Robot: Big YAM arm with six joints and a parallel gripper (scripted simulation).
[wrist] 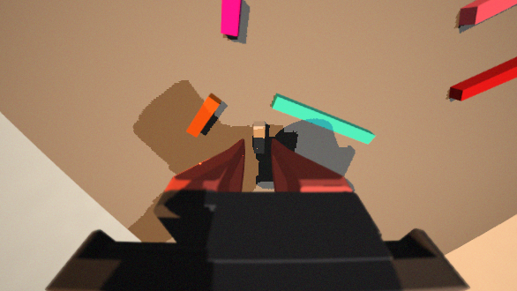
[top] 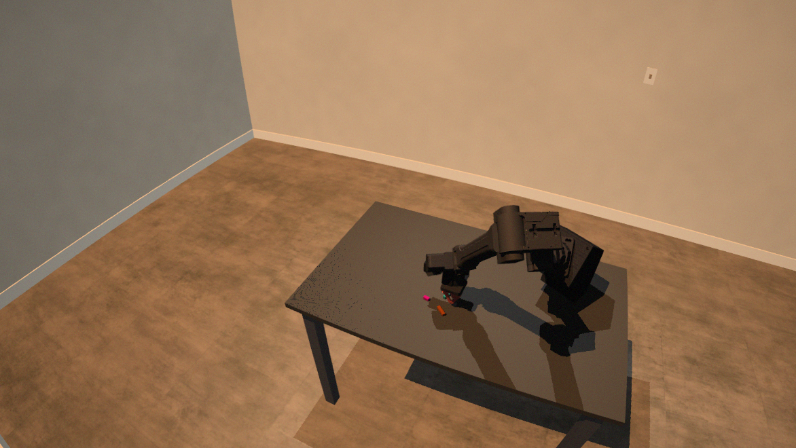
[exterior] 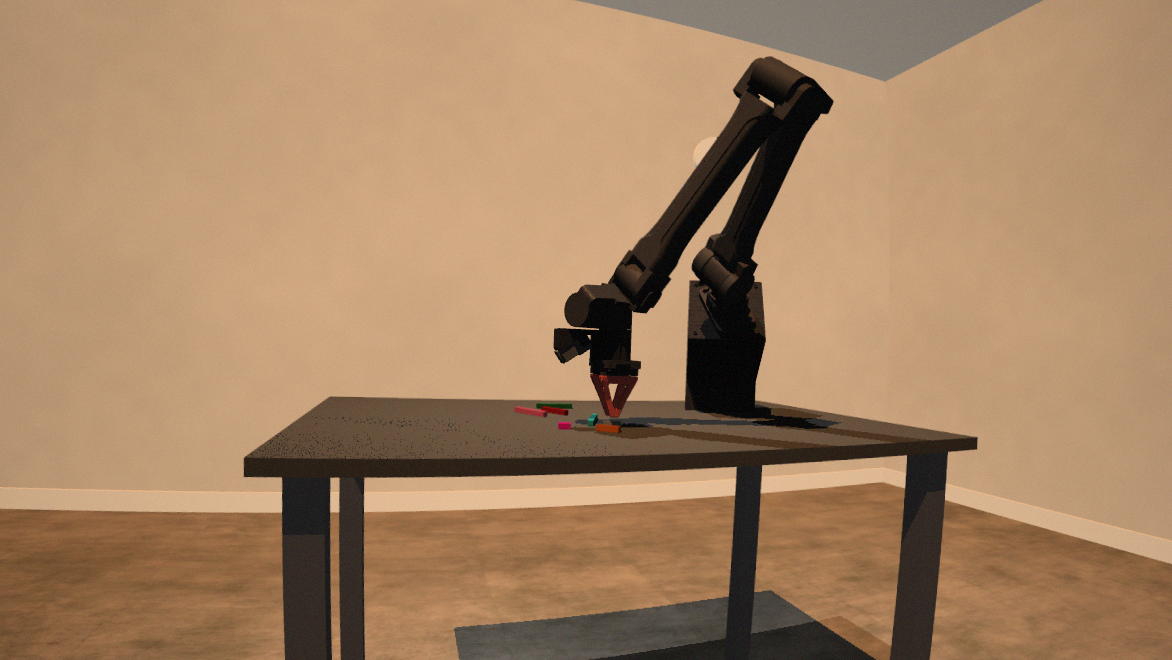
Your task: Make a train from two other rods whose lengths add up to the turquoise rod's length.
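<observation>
My gripper point(top: 451, 303) point(exterior: 613, 416) point(wrist: 258, 145) points down low over the table, fingers a little apart and holding nothing. The pale grey rod point(wrist: 258, 130) lies just below and between the fingertips, partly in shadow. The turquoise rod point(exterior: 592, 419) point(wrist: 324, 119) lies slanted on the right in the wrist view. The orange rod point(top: 441, 310) point(exterior: 608, 428) point(wrist: 204, 115) lies slanted on the left. The magenta rod point(top: 426, 298) point(exterior: 564, 426) point(wrist: 230, 18) is at the top. A red rod point(exterior: 555, 411) point(wrist: 487, 78) and a pink rod point(exterior: 529, 411) point(wrist: 491, 11) lie at the right edge. No rods touch in the wrist view.
A green rod point(exterior: 554, 405) lies behind the red rod in the exterior view and is outside the wrist view. The arm's base stands on the table point(top: 378, 239) point(exterior: 393, 446). The turquoise rod and the orange rod lie on either side of the fingers.
</observation>
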